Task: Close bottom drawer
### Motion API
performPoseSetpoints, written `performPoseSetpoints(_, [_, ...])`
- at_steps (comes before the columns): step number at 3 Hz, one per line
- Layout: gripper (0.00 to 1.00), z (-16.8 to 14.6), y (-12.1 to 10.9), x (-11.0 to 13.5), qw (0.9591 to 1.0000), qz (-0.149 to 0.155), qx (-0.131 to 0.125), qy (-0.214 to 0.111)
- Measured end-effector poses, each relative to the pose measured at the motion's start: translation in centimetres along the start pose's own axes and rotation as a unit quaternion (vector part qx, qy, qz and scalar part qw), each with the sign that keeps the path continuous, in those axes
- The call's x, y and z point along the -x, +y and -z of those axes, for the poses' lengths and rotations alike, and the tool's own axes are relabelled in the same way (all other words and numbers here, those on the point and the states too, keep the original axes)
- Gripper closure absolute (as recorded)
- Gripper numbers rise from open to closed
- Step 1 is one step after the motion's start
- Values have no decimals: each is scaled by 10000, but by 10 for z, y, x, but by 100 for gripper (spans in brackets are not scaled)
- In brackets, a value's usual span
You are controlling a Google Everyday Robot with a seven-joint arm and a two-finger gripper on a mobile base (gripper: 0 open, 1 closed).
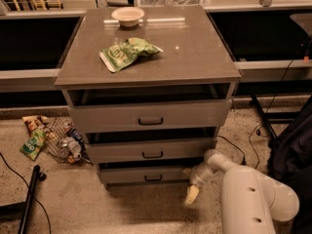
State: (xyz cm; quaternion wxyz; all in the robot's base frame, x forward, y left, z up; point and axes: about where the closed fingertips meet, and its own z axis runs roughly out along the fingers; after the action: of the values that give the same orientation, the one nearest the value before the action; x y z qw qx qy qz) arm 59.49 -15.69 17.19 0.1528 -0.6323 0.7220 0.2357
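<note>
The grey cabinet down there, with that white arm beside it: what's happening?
A robot's white arm reaches low, its hand at the right end of the bottom drawer, the lowest of three in the cabinet. It appears to be pushing that drawer shut, and the drawer looks nearly in. A green bag and a bowl sit on top.

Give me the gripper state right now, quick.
Gripper: open. It sits low at the right end of the bottom drawer, away from the handle.
</note>
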Motion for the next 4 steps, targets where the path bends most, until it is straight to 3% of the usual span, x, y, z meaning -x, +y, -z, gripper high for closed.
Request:
performPoseSetpoints(1, [0, 0, 0, 0, 10000, 1, 0, 0])
performPoseSetpoints(2, [0, 13, 15, 9, 9996, 264, 126, 3])
performPoseSetpoints(3, [0, 58, 42, 18, 9984, 540, 140, 58])
performPoseSetpoints(4, [0, 143, 105, 27, 9971, 726, 64, 201])
